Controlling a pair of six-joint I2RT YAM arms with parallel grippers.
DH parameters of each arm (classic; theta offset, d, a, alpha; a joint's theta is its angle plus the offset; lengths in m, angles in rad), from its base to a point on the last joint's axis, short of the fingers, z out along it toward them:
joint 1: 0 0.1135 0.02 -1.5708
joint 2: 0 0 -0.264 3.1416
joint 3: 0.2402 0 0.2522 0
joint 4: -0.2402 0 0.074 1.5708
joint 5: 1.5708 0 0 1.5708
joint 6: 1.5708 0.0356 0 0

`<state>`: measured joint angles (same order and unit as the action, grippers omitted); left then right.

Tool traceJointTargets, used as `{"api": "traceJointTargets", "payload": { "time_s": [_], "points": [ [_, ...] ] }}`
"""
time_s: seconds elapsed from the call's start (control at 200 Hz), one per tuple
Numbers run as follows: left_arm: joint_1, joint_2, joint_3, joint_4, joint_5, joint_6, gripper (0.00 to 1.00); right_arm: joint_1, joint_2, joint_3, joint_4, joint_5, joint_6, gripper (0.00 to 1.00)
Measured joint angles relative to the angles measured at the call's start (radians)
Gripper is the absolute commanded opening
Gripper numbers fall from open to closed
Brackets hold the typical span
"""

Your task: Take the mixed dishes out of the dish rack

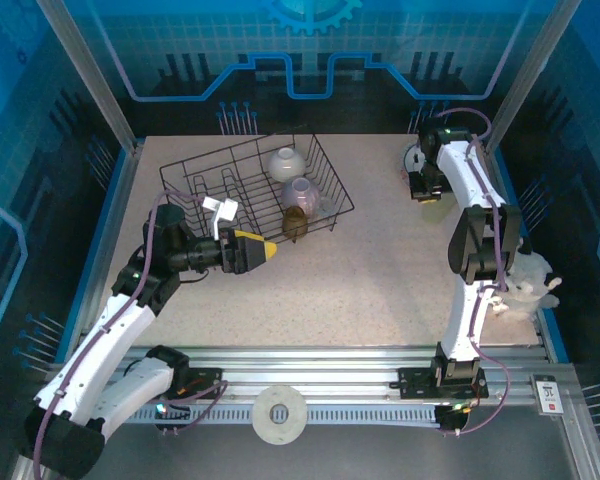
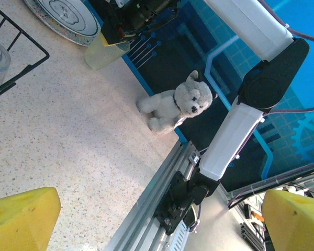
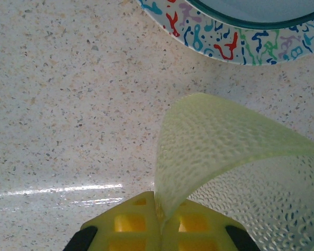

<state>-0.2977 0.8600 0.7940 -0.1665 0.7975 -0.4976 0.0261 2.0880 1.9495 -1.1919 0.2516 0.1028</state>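
The black wire dish rack (image 1: 242, 180) stands at the table's back left, and its corner (image 2: 21, 61) shows in the left wrist view. In it sit a small cream bowl (image 1: 285, 160), a pale rounded dish (image 1: 300, 192) and, at its near edge, a small brown cup (image 1: 295, 225). My left gripper (image 1: 267, 252) hovers open just left of the brown cup, its yellow fingers (image 2: 22, 219) wide apart with nothing between them. At the back right my right gripper (image 3: 170, 214) is shut on the rim of the translucent yellowish cup (image 3: 225, 151) (image 2: 105, 49), beside the squiggle-patterned plate (image 3: 225, 31) (image 1: 414, 160).
A grey stuffed toy (image 1: 525, 285) (image 2: 175, 104) sits at the table's right edge beside the right arm. A roll of tape (image 1: 278, 415) lies on the metal rail (image 1: 310, 365) along the near edge. Blue walls enclose the table.
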Motion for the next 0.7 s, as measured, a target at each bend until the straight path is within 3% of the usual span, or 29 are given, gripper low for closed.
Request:
{"api": "traceJointTargets", "payload": {
  "time_s": [0.7],
  "points": [
    [0.0, -0.001, -0.001, 0.0, 0.003, 0.0, 0.99, -0.019, 0.034, 0.0, 0.004, -0.032, -0.003, 0.28]
  ]
}}
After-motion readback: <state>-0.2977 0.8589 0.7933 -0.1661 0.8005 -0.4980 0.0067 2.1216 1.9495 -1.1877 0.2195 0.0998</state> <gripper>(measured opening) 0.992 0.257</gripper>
